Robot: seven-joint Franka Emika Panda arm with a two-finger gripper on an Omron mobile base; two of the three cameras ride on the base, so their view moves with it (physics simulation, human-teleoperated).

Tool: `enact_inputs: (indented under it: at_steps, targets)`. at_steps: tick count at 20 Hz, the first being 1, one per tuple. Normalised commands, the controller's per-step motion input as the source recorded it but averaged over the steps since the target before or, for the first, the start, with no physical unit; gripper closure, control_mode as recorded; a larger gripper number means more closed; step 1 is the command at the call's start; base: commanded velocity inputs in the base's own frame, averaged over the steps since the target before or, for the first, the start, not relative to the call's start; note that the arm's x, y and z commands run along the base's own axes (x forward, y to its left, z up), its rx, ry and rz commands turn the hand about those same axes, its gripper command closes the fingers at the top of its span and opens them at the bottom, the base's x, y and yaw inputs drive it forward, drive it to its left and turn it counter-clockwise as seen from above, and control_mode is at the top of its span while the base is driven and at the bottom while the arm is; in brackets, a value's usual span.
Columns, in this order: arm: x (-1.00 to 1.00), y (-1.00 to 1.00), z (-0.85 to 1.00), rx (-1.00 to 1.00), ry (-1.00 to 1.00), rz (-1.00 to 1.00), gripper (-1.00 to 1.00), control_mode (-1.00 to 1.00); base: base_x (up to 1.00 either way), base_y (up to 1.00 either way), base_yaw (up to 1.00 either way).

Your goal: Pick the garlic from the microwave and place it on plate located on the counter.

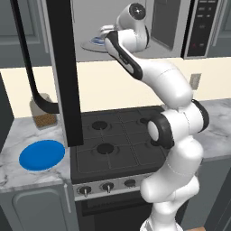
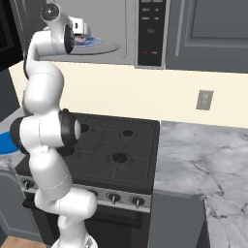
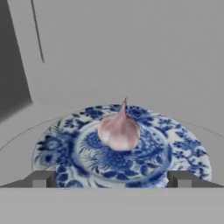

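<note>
The garlic [image 3: 119, 129], a pale pinkish bulb with a pointed tip, sits upright in the middle of a blue-and-white patterned plate [image 3: 183, 153] on the glass turntable inside the microwave [image 1: 171, 22]. My gripper [image 3: 112, 178] is open, its fingertips [image 3: 40, 178] spread wide just short of the bulb, one on each side, touching nothing. From the base cameras my hand [image 1: 108, 34] reaches into the microwave cavity above the stove. The solid blue plate [image 1: 42, 154] lies on the marbled counter [image 1: 18, 135] at the lower left.
The microwave door [image 1: 63, 67] hangs open, a tall black-framed panel left of my arm. A black stovetop [image 1: 117, 135] with burners lies below the microwave. A jar [image 1: 43, 113] stands at the back of the left counter. More counter [image 2: 203, 164] stretches right of the stove.
</note>
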Motion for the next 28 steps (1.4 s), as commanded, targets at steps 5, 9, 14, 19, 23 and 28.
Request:
enact_inputs:
  at_steps: [5, 9, 14, 19, 23, 28]
  targets:
    - [0.36, -0.01, -0.26, 0.00, 0.09, 0.00, -1.00, -1.00, 0.00, 0.00, 0.00]
    - [0.25, 0.00, -0.05, 0.00, 0.02, 0.00, -1.00, -1.00, 0.00, 0.00, 0.00]
    - [0.42, 0.00, 0.00, 0.00, 0.01, 0.00, -1.00, -1.00, 0.00, 0.00, 0.00]
    - [0.38, 0.00, 0.00, 0.00, 0.00, 0.00, -1.00, -1.00, 0.00, 0.00, 0.00]
    - [0.33, 0.00, 0.00, 0.00, 0.00, 0.00, -1.00, -1.00, 0.00, 0.00, 0.00]
    - [0.10, 0.00, -0.02, 0.00, 0.00, 0.00, -1.00, -1.00, 0.00, 0.00, 0.00]
